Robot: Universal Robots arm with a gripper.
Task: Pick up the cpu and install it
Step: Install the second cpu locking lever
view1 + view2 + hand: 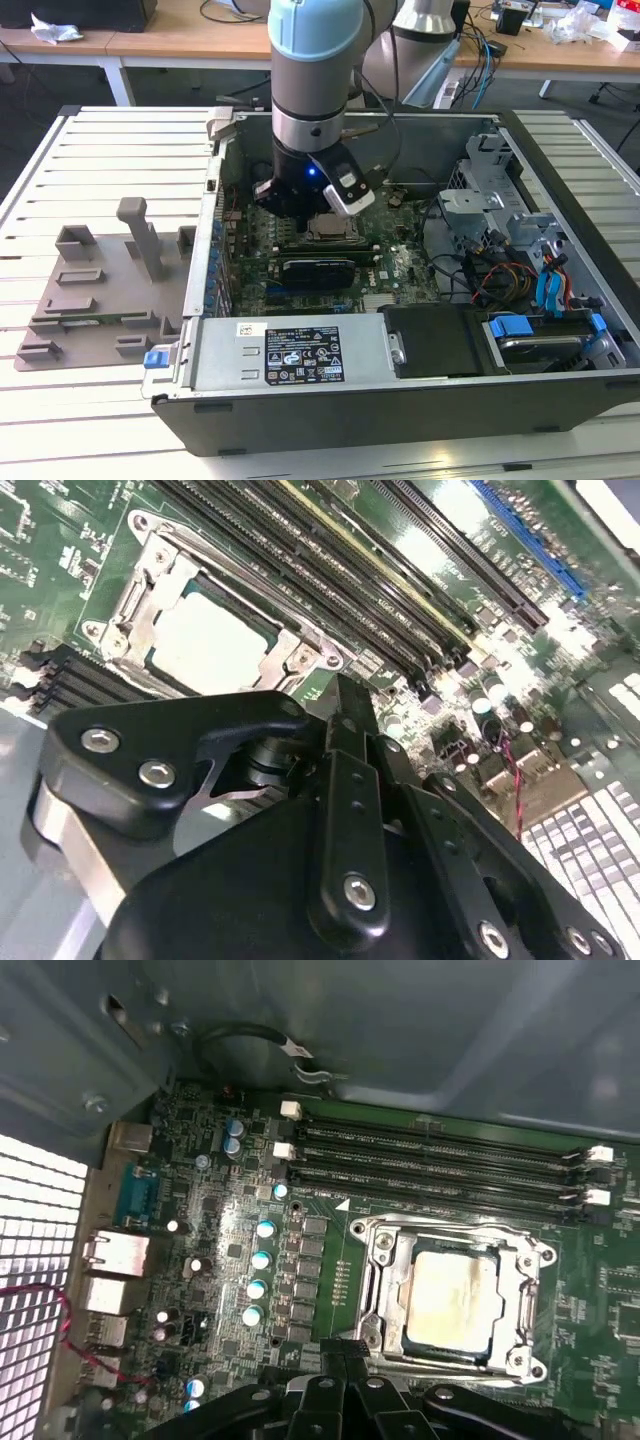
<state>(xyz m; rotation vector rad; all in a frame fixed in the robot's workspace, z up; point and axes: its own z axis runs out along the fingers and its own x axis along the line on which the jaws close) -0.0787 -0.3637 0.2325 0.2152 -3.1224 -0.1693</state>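
Fingertips (345, 1348) look pinched together, apparently empty — poor angle. Gripper (305, 205) hovers above cpu (447, 1297), seated in socket frame (385, 1290); memory slots (440, 1160) at its 12 o'clock. Arm (312, 70) hides nearby board.

Bright glare on the cpu (208, 640)

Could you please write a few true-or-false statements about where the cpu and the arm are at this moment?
1. The cpu sits inside the metal-framed socket on the motherboard. True.
2. The gripper is outside the computer case, over the grey tray. False: it is inside the case, just above the socket.
3. Memory slots run alongside the socket. True.
4. The cpu lies on the grey tray beside the case. False: it is in the socket.
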